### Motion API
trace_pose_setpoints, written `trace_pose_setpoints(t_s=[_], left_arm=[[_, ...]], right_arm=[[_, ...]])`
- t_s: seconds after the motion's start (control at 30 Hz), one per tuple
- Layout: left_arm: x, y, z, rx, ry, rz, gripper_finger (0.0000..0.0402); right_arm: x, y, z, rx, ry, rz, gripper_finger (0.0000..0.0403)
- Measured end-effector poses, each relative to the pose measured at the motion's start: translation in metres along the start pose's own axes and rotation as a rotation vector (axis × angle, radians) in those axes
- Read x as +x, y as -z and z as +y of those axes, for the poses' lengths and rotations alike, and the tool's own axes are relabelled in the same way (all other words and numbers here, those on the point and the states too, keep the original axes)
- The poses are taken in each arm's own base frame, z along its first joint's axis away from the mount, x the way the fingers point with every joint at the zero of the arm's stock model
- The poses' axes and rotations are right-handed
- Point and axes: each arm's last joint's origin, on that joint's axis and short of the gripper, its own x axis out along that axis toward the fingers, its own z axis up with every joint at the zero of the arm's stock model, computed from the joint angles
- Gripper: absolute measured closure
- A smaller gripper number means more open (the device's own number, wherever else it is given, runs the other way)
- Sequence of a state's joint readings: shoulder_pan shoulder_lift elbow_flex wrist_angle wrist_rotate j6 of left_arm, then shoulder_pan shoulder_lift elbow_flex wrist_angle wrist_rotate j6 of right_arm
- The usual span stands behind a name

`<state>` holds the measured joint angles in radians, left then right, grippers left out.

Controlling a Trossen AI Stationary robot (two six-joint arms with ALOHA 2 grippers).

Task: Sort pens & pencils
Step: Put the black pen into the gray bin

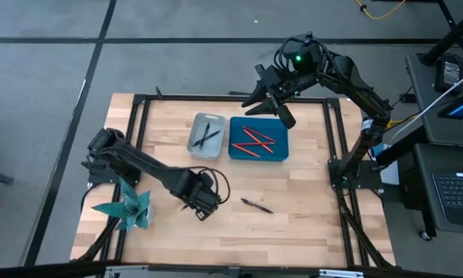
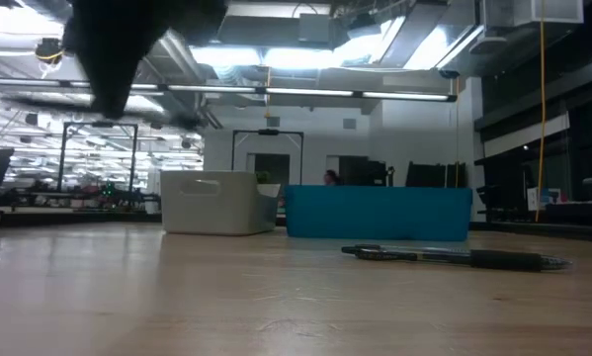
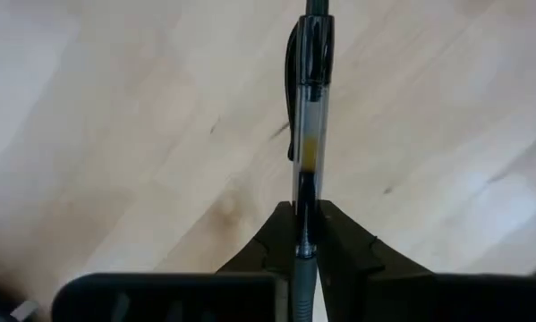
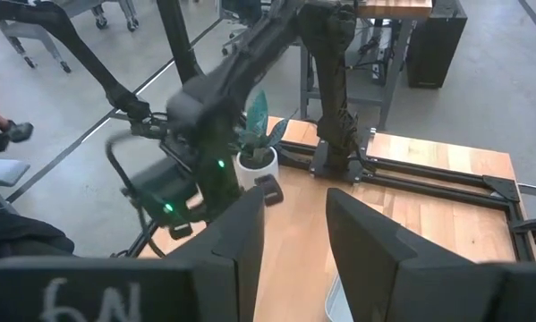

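From above, the wooden table (image 1: 293, 224) is holding two little bins side by side near the far middle. The white bin (image 1: 205, 136) is on the left, and dark pens (image 1: 207, 136) are lying crossed inside it. The blue bin (image 1: 259, 139) is on the right, and red pencils (image 1: 254, 144) are lying in it. One black pen (image 1: 257, 205) is lying alone on the table, nearer than the bins. The left gripper (image 1: 197, 207) is hanging low over the wood, just left of that loose pen. A teal plant (image 1: 131, 207) is sitting at the near left corner. The right gripper (image 1: 263, 99) is waiting up high past the far edge of the table, above the bins.

From table height, the loose black pen (image 2: 456, 257) is lying flat on the right. The white bin (image 2: 216, 203) and the blue bin (image 2: 377, 213) are standing behind it. A dark blurry arm part is hanging in at the top left.

In the left wrist view, the left gripper (image 3: 307, 240) is squeezing a clear pen (image 3: 309, 125) with a black clip between its fingers (image 3: 344, 241). The pen is pointing away over the bare wood.

In the right wrist view, the right gripper (image 4: 294, 234) is holding nothing, and its two fingers (image 4: 245, 234) are standing apart. Far off, the left arm (image 4: 214, 98) and the plant in a white pot (image 4: 256, 152) are showing. White writing is on the gripper body, but I cannot read it.
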<state>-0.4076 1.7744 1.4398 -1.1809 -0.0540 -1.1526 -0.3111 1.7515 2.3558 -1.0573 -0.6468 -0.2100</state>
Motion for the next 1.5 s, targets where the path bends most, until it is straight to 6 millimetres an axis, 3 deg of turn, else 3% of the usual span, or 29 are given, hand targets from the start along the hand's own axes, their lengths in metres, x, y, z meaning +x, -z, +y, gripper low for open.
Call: trace_pose_setpoints(t_s=[0.13, 0.27, 0.4, 0.57, 0.83, 1.0, 1.2, 1.5], left_arm=[[-0.023, -0.005, 0.001, -0.030, -0.040, -0.054, 0.0381], [-0.027, -0.021, 0.019, -0.121, -0.160, -0.084, 0.0381], [-0.025, -0.060, 0.046, -0.199, -0.210, -0.117, 0.0381], [-0.022, -0.113, 0.095, -0.345, -0.233, -0.091, 0.0381], [-0.020, -0.171, 0.154, -0.502, -0.065, -0.124, 0.0381], [-0.020, -0.179, 0.175, -0.576, -0.069, -0.103, 0.0381], [-0.018, -0.184, 0.183, -0.619, -0.068, -0.102, 0.0381], [0.025, -0.208, 0.189, -0.630, -0.100, -0.038, 0.0381]], right_arm=[[0.000, 0.000, 0.000, -0.001, 0.000, 0.000, 0.0279], [0.000, 0.000, 0.000, -0.001, 0.000, 0.000, 0.0279], [0.000, 0.000, 0.000, 0.001, -0.001, 0.003, 0.0279], [0.000, 0.003, 0.001, 0.018, -0.006, 0.024, 0.0279], [0.000, 0.004, 0.001, 0.012, -0.007, 0.032, 0.0279], [0.000, 0.005, 0.001, -0.005, -0.011, 0.046, 0.0279], [0.000, 0.006, 0.001, -0.018, -0.012, 0.054, 0.0279], [0.000, 0.009, 0.002, 0.005, -0.020, 0.083, 0.0279]])
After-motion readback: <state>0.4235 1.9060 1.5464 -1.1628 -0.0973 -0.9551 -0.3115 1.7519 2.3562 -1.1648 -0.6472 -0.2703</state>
